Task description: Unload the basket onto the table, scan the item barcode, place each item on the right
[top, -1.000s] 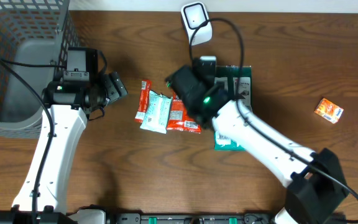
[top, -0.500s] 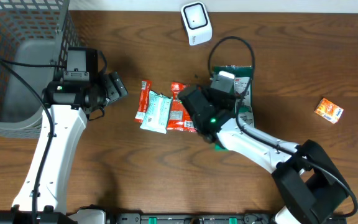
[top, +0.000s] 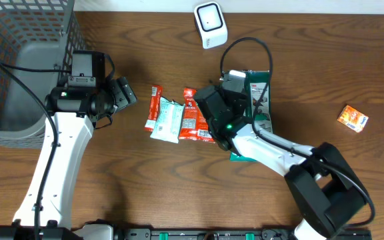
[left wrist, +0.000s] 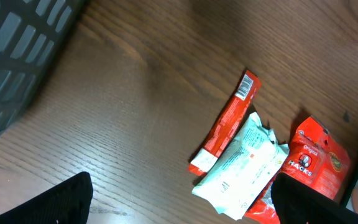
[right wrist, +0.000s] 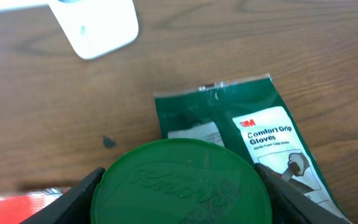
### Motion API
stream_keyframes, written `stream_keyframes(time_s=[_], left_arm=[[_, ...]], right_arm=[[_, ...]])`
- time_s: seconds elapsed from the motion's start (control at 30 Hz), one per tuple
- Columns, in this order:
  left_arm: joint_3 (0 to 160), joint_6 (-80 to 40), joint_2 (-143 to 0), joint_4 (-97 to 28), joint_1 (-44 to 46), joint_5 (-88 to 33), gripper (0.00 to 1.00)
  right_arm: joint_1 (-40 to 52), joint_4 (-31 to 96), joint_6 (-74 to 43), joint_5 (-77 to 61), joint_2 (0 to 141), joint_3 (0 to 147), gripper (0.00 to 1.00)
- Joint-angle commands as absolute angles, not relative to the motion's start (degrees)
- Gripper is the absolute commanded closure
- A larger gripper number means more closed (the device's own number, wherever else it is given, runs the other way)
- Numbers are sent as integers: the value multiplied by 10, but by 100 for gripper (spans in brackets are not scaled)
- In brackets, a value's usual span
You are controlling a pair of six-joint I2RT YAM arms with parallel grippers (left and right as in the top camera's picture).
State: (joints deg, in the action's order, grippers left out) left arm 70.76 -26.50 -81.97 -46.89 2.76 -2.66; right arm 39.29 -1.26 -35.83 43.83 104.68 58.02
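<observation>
Container with a round green lid [right wrist: 180, 180]: low centre of your right wrist view, clamped by the right gripper [right wrist: 180, 194], one finger against each side of the lid. Behind it, a green glove packet [right wrist: 260, 137] lies flat on the table [right wrist: 55, 112]. White scanner [right wrist: 92, 25] is at that frame's upper left, apart from the packet.

Overhead, you see the left gripper [top: 122, 93] at centre left, jaws spread wide and empty, beside the mesh basket [top: 19, 40]. Red stick pack [left wrist: 225, 121], white packet [left wrist: 241, 165] and red Hacks bag [left wrist: 312, 165] lie side by side. Orange packet [top: 353, 118] is far right.
</observation>
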Motion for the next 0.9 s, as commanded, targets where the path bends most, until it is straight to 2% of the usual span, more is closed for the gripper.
stream_keyframes(time_s=[0.0,0.17,0.47,0.53,0.6,0.67,0.87], left_arm=[[714,-255,-822,-471,26,-20,8],[714,-255,-822,-471,26,-20,8],[714,-255,-822,-471,26,-20,8],[714,-255,-822,-471,26,-20,8],[714,-255,-822,-471,26,-20,8],[714,-255,-822,-471,26,-20,8],[714,-255,-822,-471,26,-20,8]], right_arm=[[390,-18,-320,462,1056,582,73],[390,-15,-321,460,1056,582,70],[391,-2,-321,460,1056,582,53],[391,-2,-321,460,1056,582,48],[391,-2,-321,459,1056,582,33],[391,-2,-320,444,1056,582,23],[391,4,-319,428,1055,582,14]])
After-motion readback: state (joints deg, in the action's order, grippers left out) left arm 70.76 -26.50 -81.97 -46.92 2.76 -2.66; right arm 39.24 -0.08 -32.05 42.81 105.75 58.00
